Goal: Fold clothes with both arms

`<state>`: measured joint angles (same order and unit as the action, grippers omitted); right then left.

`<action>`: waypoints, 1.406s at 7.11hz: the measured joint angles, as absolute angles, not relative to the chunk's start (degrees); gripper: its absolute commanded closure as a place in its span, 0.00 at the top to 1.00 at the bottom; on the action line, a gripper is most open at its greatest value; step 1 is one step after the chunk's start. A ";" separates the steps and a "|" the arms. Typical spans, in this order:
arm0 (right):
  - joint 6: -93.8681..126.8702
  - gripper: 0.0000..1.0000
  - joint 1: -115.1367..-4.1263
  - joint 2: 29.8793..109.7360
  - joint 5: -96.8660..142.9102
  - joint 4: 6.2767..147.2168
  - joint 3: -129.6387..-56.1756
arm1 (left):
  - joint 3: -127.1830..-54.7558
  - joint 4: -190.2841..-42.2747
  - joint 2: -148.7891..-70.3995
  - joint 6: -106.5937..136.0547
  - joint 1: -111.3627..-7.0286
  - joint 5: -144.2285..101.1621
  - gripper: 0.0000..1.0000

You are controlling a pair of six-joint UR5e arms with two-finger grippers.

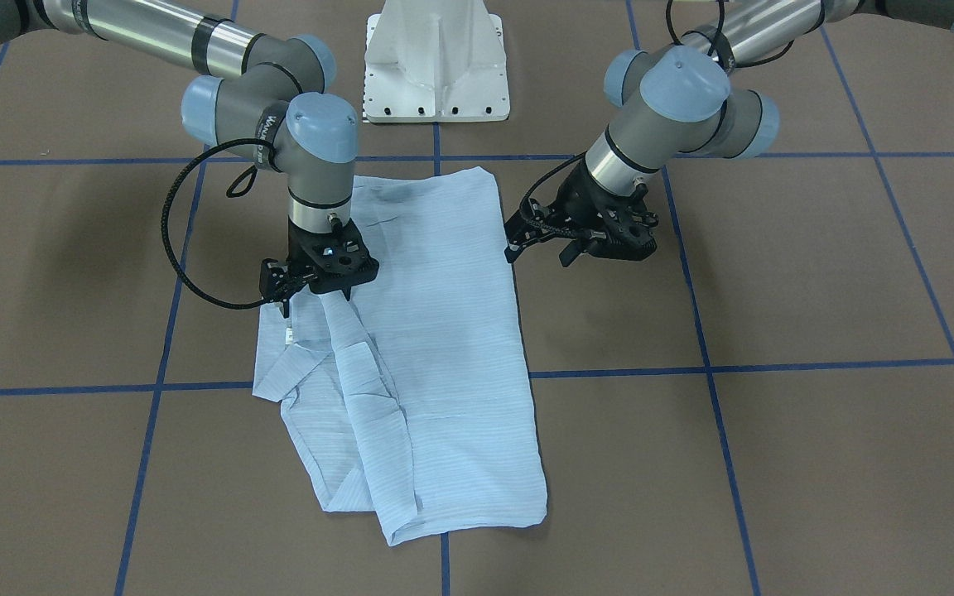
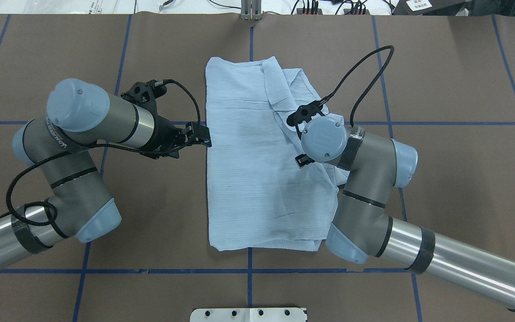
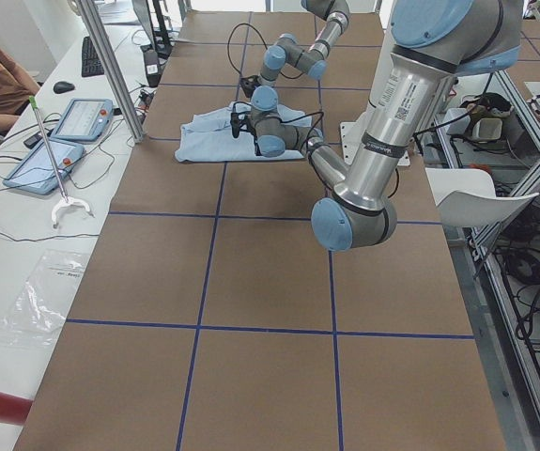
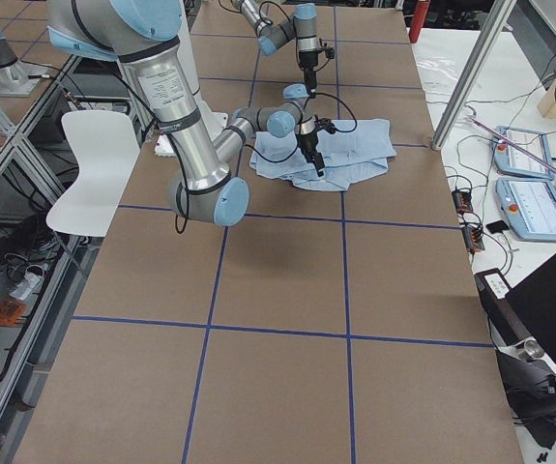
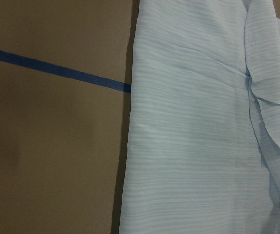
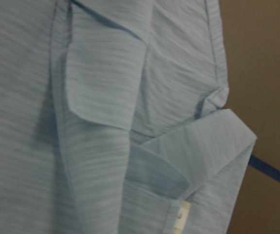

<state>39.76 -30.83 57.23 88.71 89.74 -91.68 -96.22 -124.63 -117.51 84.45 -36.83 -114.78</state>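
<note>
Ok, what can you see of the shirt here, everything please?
The shirt is pale blue, thin, finely striped cloth, lying flat on the brown table, folded lengthwise into a long panel. One long edge is straight; along the other, flaps and the collar lie folded in, creased. A small white label shows by the collar. The right gripper is low over that layered side, the left gripper beside the straight edge.

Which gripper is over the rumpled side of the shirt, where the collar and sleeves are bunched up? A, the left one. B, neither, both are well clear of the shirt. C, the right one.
C: the right gripper hangs over the rumpled side of the shirt, while the left gripper sits at its smooth straight edge.
</note>
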 measured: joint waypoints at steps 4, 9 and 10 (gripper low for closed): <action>31.41 1.00 -43.01 61.05 95.98 89.64 -92.25 | -96.53 -124.46 -118.39 84.77 -36.84 -114.87 1.00; 34.44 1.00 -44.71 64.59 109.72 89.73 -103.73 | -98.33 -122.66 -118.04 87.69 -36.08 -114.86 1.00; 37.14 1.00 -44.17 68.06 111.92 89.69 -107.61 | -99.03 -121.04 -118.05 90.32 -34.29 -114.25 1.00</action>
